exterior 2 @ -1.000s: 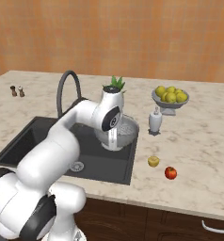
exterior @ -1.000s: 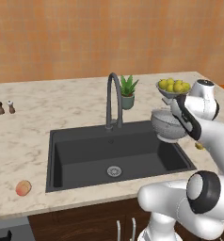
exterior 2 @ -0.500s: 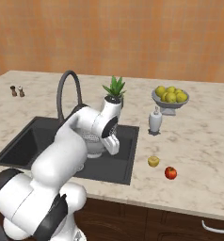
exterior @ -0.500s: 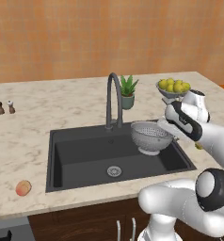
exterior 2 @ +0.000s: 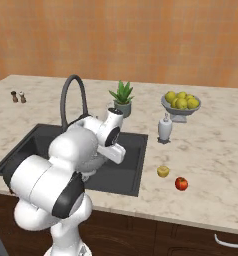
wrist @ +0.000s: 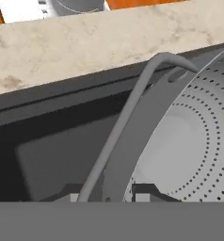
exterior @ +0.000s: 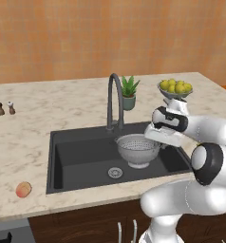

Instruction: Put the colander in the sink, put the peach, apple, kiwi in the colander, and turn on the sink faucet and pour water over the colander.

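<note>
Over the matte black rectangular sink (exterior: 77, 156) we have brought the small perforated silver metal colander (exterior: 137, 149). Our jaws pinch its rim at the right-hand side, bowl hanging upright well above the basin floor.

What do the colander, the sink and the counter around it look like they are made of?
Colander: looks like brushed silver metal, with rows of small holes and a thin wire handle.
Sink: matte black, no gloss; could be composite or coated metal, with a shiny silver drain.
Counter: beige veined surface, seemingly marble or a stone look-alike.

The arm reaches forward, gripper (wrist: 106, 196) clamped (jaws narrow) on the colander (exterior: 137, 148) rim.
</note>
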